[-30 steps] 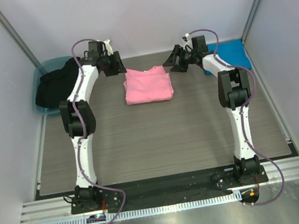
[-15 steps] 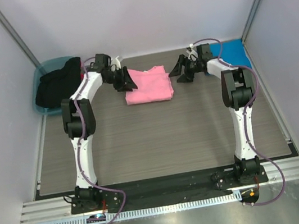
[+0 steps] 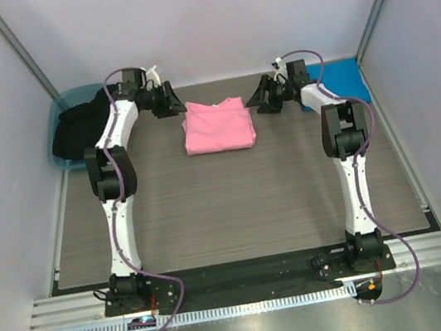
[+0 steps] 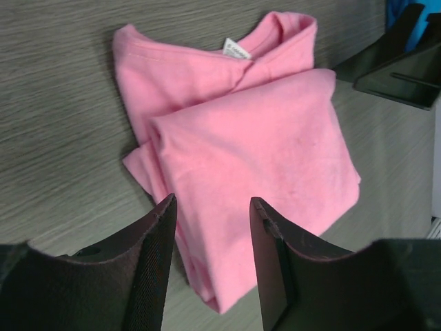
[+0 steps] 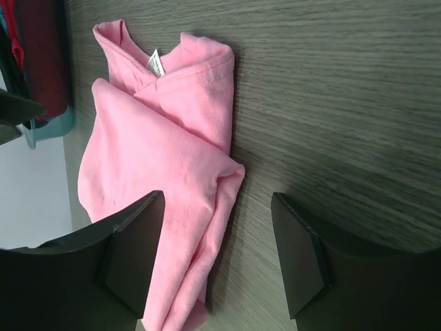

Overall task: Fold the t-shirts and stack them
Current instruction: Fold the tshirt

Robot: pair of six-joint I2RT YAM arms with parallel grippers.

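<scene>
The pink t-shirt (image 3: 217, 126) lies folded in a neat rectangle at the back middle of the table, collar tag toward the far wall. It also shows in the left wrist view (image 4: 241, 138) and the right wrist view (image 5: 158, 158). My left gripper (image 3: 172, 103) is open and empty, hovering just off the shirt's far left corner (image 4: 213, 203). My right gripper (image 3: 261, 97) is open and empty, just off the shirt's far right corner (image 5: 219, 201). The blue t-shirt (image 3: 341, 79) lies flat at the back right, partly hidden behind the right arm.
A teal tub (image 3: 65, 102) holding dark clothes (image 3: 84, 124) stands in the back left corner; its rim shows in the right wrist view (image 5: 45, 127). Grey walls close in the table on three sides. The right gripper's fingers (image 4: 400, 62) show in the left wrist view.
Half a second ago my left gripper was down at the pink shirt's left edge; it has drawn back up and away. The right gripper is a little lower than a second ago. The shirt has not moved.
</scene>
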